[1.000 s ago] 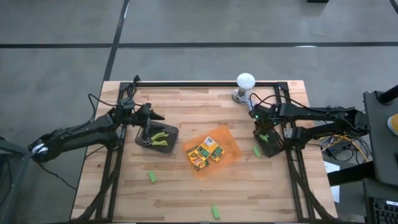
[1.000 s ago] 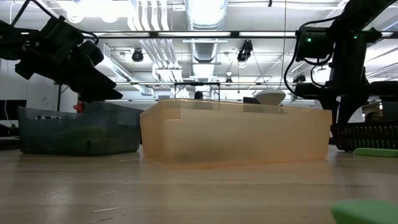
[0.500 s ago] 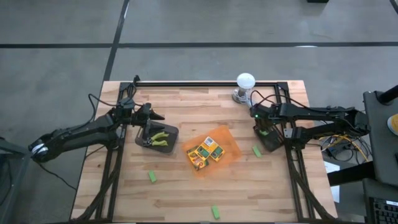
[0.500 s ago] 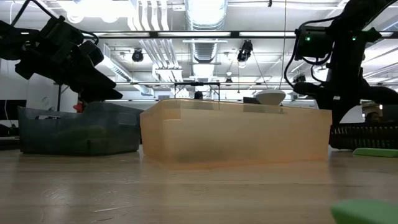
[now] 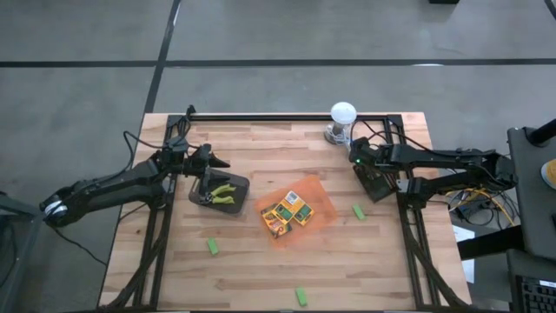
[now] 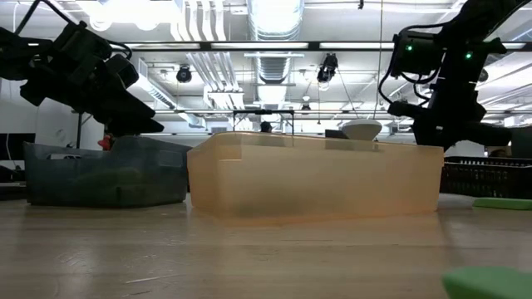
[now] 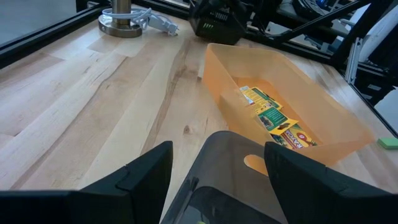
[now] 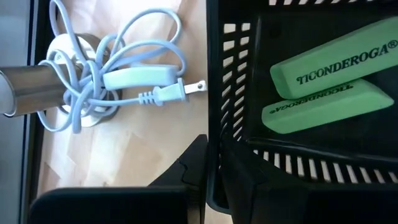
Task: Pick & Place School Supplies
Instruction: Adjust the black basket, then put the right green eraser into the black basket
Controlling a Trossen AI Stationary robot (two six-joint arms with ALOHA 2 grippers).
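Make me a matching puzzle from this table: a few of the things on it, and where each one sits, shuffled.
Things:
1. crayon boxes
2. green erasers
3. plier-like tools
4. grey cable

Places:
A. inside the black slotted basket
B. coiled around the lamp's base
C. inside the orange tray
D. inside the dark grey bin

Pairs: 1-C, 2-A, 3-D, 4-B
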